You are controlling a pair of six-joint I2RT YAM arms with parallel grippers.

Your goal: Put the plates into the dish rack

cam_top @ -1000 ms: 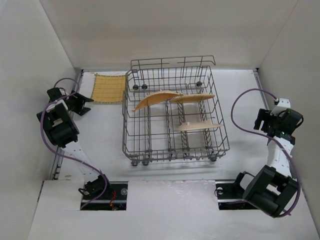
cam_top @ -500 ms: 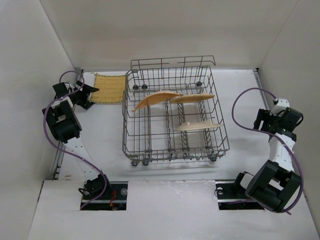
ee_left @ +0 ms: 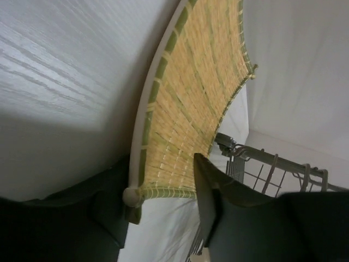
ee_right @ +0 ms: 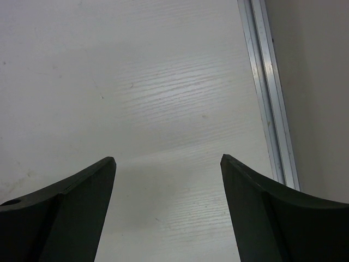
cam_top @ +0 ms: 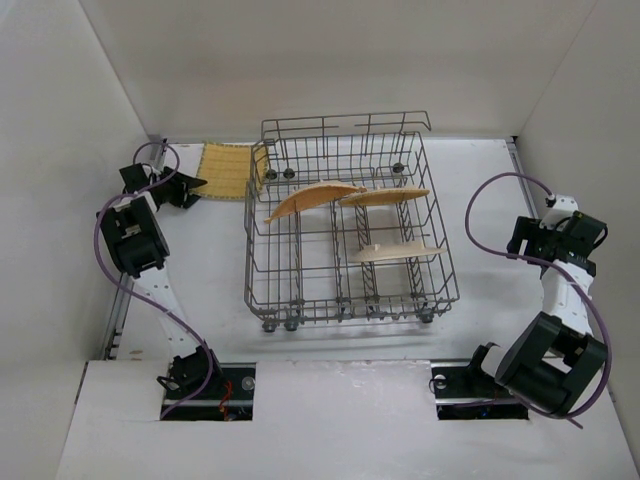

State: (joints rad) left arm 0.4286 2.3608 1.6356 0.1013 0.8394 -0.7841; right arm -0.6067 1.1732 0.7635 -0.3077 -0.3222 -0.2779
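Observation:
One yellow woven plate [cam_top: 228, 170] lies at the far left, its right edge against the grey wire dish rack [cam_top: 345, 122]. My left gripper [cam_top: 190, 185] is open at the plate's left edge. In the left wrist view the plate [ee_left: 191, 109] is tilted, its near corner between my gripper's [ee_left: 163, 183] fingers. Three plates stand among the rack's tines: an orange leaf-shaped one [cam_top: 310, 198], an orange one [cam_top: 385, 196] and a pale yellow one [cam_top: 400, 253]. My right gripper [cam_top: 530, 238] is open and empty over bare table [ee_right: 168, 158].
The white enclosure walls stand close behind and left of the left gripper. A metal rail [ee_right: 267, 93] runs along the table's right edge beside the right gripper. A corner of the rack [ee_left: 262, 164] shows just beyond the yellow plate.
My left gripper has moved to the right and in to the yellow plate's edge. The plate has shifted right against the rack. The right arm has barely moved.

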